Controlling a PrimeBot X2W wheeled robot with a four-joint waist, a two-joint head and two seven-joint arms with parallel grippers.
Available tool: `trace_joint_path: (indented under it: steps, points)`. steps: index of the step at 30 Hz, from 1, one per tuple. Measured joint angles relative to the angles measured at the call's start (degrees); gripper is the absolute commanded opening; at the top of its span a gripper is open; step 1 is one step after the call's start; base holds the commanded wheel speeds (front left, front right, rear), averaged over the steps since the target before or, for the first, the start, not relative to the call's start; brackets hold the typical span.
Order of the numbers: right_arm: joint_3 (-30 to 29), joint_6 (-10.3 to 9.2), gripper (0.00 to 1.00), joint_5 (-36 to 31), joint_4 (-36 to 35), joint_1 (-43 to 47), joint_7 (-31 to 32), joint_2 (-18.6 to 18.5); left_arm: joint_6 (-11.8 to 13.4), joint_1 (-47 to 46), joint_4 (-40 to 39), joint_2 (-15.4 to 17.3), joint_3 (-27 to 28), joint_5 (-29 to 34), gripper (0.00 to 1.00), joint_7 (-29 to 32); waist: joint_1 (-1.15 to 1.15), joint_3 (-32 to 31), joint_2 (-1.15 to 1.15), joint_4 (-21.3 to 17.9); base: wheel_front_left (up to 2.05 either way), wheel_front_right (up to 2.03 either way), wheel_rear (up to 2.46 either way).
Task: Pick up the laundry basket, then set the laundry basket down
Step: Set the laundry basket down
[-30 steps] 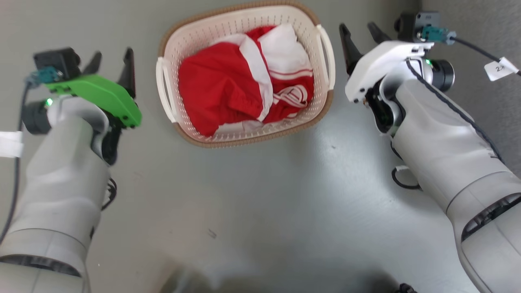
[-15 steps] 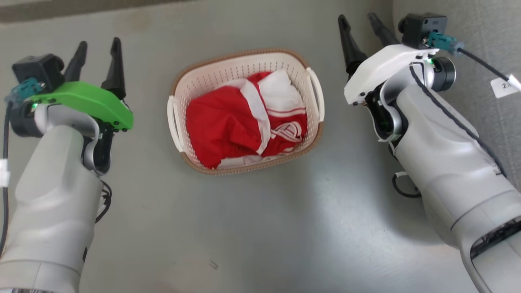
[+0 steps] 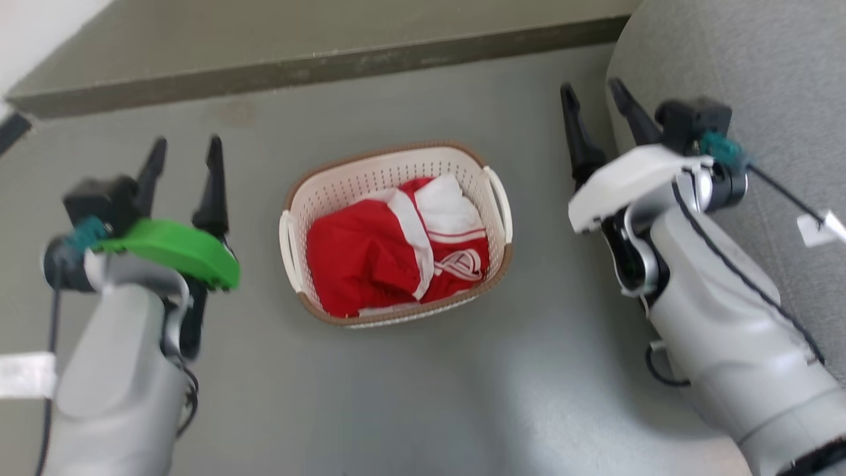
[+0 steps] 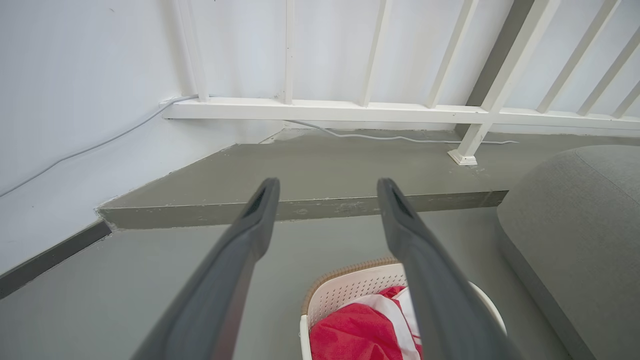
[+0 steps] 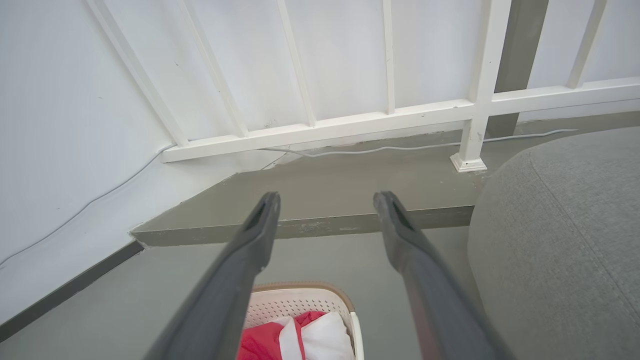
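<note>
1. On the left we are seeing the left gripper (image 3: 186, 144) hovering over the grey floor (image 3: 423, 396); its two dark fingers are standing spread apart and are gripping nothing
2. In the middle the laundry basket (image 3: 383, 177) is standing on the floor, between the two grippers and apart from both; red-and-white clothing (image 3: 370, 258) is lying inside it
3. On the right we are seeing the right gripper (image 3: 590, 89), its fingers also parted and holding nothing; it is hanging near the laundry basket without touching it, close beside a grey cushion (image 3: 760, 66)
</note>
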Motion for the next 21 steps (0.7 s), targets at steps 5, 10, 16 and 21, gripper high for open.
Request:
trace_joint_path:
  steps: [5, 10, 16, 21]
  points:
    - [-1.7, -0.24, 1.0, -2.3, -3.0, 5.4, 0.0, -0.5, 0.5, 5.3, -3.5, -0.8, 0.0, 2.2, 1.0, 0.0, 0.0, -2.8, 0.0, -0.3, 0.0, 0.0, 0.0]
    - [-3.2, -0.44, 1.0, -4.4, -5.9, 10.4, 0.0, -0.8, 1.2, 9.8, -6.9, -1.3, 0.5, 3.2, 1.0, 0.0, 0.0, -5.5, 0.0, -0.3, 0.0, 0.0, 0.0]
    - [-4.7, -0.45, 1.0, -6.0, -8.8, 15.6, 0.0, -0.8, 1.5, 15.1, -10.1, -2.1, 0.7, 5.1, 1.0, 0.0, 0.0, -8.4, 0.0, -0.2, 0.0, 0.0, 0.0]
    - [-5.7, -0.51, 1.0, -7.6, -10.9, 19.8, 0.0, -0.8, 1.5, 18.5, -12.8, -2.5, 0.5, 5.9, 1.0, 0.0, 0.0, -10.6, 0.0, 0.0, 0.0, 0.0, 0.0]
